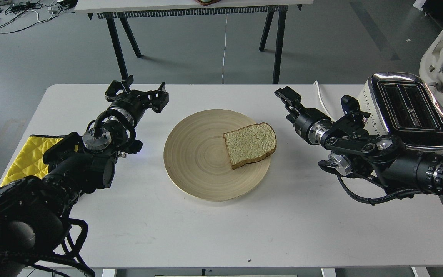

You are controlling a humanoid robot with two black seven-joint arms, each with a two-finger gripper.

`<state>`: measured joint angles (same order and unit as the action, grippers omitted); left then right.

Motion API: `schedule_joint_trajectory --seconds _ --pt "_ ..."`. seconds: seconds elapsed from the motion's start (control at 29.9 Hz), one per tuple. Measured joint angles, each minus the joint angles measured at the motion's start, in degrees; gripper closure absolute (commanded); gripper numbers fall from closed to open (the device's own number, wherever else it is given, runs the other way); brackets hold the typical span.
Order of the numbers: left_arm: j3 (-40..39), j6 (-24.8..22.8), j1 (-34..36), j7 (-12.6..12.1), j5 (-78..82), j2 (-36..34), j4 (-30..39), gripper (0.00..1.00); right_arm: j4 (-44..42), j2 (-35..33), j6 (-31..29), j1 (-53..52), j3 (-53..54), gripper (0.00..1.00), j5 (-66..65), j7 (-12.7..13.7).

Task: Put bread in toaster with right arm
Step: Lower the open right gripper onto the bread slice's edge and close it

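Bread (pixel 250 144) lay flat on the right part of a round wooden plate (pixel 194 161) at mid-tabletop (pixel 221 231). To its right, apart from it, hovered the right tool (pixel 287 100), its spread impossible to tell. The toaster (pixel 406 109) stood at the far right. The left tool (pixel 139 92) gaped wide, empty, near a yellow cloth (pixel 27 156).

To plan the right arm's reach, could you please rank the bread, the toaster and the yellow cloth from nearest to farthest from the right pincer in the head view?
From the right pincer:
1. Bread, on the plate's right side, just left of and below the pincer.
2. Toaster, at the table's right edge.
3. Yellow cloth, at the far left edge.
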<state>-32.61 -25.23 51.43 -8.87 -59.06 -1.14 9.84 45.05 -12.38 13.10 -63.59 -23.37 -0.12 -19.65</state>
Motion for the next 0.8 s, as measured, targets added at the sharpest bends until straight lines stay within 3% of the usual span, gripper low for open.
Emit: schedule_joint_trajectory --seconds 0.2,0.8 --pt "0.0 0.0 0.0 0.0 0.0 0.0 0.0 0.0 1.26 0.2 0.31 1.81 -0.1 0.04 -0.15 0.05" --pt "0.0 0.0 0.0 0.0 0.0 0.0 0.0 0.0 6.09 0.0 1.02 2.22 -1.71 0.23 -1.39 0.04"
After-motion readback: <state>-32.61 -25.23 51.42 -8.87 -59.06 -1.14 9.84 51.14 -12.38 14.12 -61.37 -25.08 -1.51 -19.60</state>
